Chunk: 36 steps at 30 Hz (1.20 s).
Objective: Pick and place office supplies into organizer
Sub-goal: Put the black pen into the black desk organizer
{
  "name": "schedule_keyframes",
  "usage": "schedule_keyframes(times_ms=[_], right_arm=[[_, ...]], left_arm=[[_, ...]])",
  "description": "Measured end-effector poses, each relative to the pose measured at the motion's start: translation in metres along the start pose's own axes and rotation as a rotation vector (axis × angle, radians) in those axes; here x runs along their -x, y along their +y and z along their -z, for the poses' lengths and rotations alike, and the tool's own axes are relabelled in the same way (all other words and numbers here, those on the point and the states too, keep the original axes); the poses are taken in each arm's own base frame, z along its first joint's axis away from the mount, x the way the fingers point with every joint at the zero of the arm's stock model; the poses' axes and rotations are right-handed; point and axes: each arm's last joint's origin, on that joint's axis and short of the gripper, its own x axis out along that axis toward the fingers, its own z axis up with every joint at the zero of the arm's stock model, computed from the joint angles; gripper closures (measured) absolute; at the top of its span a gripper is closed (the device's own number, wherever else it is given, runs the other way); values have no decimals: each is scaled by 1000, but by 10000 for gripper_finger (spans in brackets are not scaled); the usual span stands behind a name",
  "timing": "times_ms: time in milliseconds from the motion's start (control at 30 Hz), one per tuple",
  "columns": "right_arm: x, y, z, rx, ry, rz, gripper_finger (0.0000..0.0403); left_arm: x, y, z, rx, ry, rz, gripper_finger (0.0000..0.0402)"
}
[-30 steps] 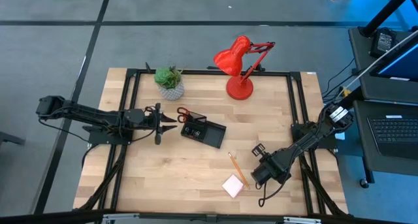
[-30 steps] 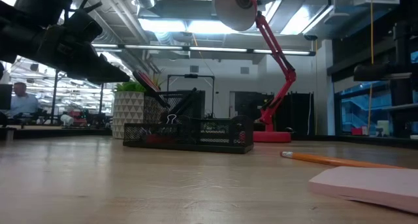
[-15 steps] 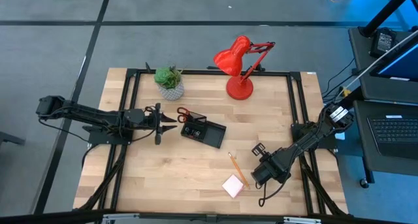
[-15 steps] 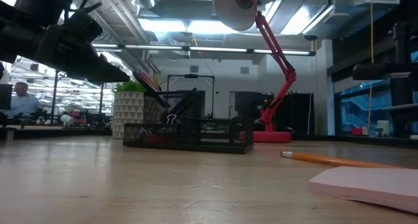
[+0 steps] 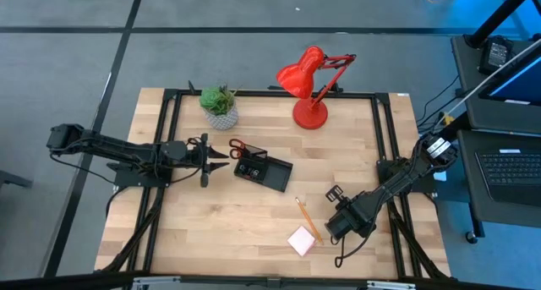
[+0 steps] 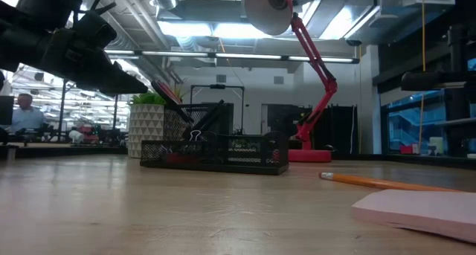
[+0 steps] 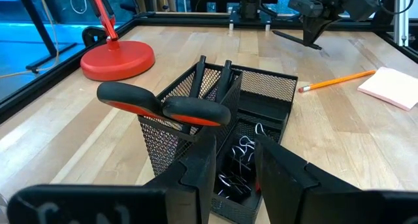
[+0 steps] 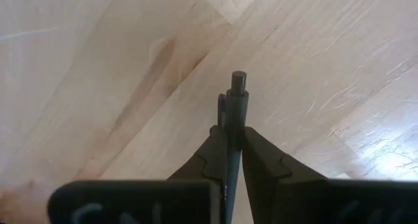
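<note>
We saw a big wooden table (image 5: 211, 231) with a black frame around it. At the far side stood a red lamp (image 5: 308, 85) and a little green plant (image 5: 219, 105) in a white pot.

The left arm reached in from the left side. The left gripper (image 5: 221, 155) hung just beside the tall end of the organizer (image 5: 263, 171), and its fingers (image 7: 277, 168) stood a little apart with nothing between them. The organizer was a low black mesh tray near the middle of the table, with its long side running slanted from the left gripper toward the right arm. The scissors (image 7: 163, 106) stood in the tall part, with the red and black handles up and the blades down inside. Their handles lay pointing sideways across the top of that part. Two black pens (image 7: 212, 77) stood in the same tall part, leaning a bit. Small black clips (image 7: 238, 152) lay in the low part.

The right arm came in from the right side. The right gripper (image 8: 232, 136) was near the front right of the table and was squeezed on a black pen (image 8: 235, 113). The pen ran straight along the fingers and its end stuck out past the tips, over bare wood.

The orange pencil (image 5: 307, 219) lay flat on the table between the organizer and the right gripper, slanted. The pink sticky-note pad (image 5: 302, 240) lay just beside the pencil's near end.
</note>
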Motion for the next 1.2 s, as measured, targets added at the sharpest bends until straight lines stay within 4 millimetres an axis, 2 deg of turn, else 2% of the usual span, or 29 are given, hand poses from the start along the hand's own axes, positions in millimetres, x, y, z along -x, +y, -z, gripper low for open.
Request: schedule_keyframes(times_ms=[600,867,1033,1200], right_arm=[[0,0,-1,2,-6,0,368],[1,-1,-8,-9,-78,4,368],[2,-10,-10,-47,-128,5,367],[16,-23,-8,-101,-221,12,362]], left_arm=[[0,0,0,0,0,1,302],[0,0,0,0,0,0,302],[0,0,0,0,0,1,302],[0,0,0,0,0,1,302]])
